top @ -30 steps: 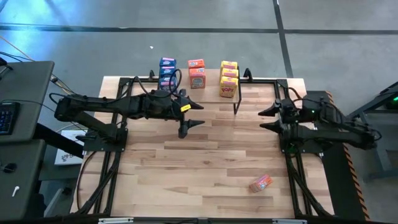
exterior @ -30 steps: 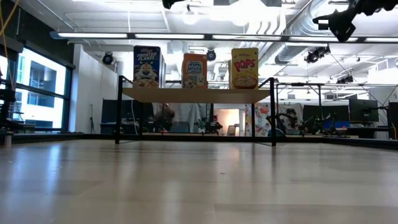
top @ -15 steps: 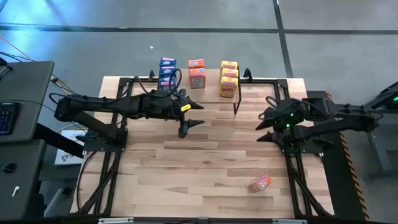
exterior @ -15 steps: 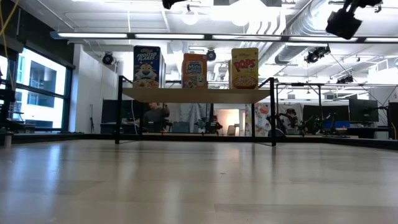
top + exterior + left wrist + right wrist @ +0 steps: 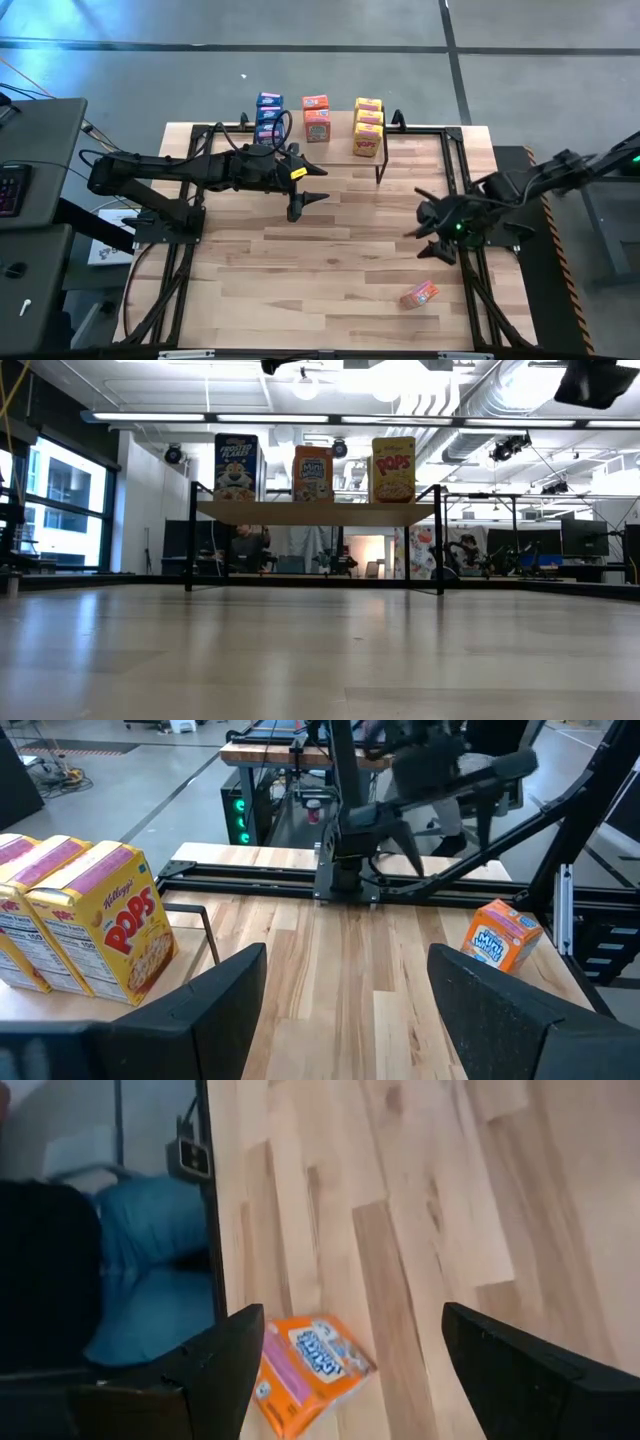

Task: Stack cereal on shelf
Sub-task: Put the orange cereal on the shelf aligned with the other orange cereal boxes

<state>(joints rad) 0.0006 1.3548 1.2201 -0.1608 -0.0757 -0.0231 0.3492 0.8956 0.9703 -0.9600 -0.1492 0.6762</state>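
Note:
The shelf (image 5: 315,512) stands at the table's far edge on thin black legs. On it stand blue cereal boxes (image 5: 268,113), two orange-red boxes (image 5: 316,117) and yellow boxes (image 5: 368,125). One more orange-red cereal box (image 5: 419,294) lies on its side on the tabletop near the front right; it also shows in the right wrist view (image 5: 310,1370). My right gripper (image 5: 425,232) hangs open above the table, a little to the far side of that loose box, tipped downward. My left gripper (image 5: 310,186) waits open, above the table and just in front of the shelf.
Black frame rails (image 5: 462,170) run along the table's sides and far edge. The shelf's front leg (image 5: 379,165) stands close to the left gripper. A person (image 5: 246,546) sits in the room behind the shelf. Bare wood lies between the two grippers.
My right gripper has swung from beside the shelf's right end toward the table's near edge, toward the loose orange-red box, and has tipped from roughly level to pointing steeply down. Its fingers stay open. The boxes have not moved.

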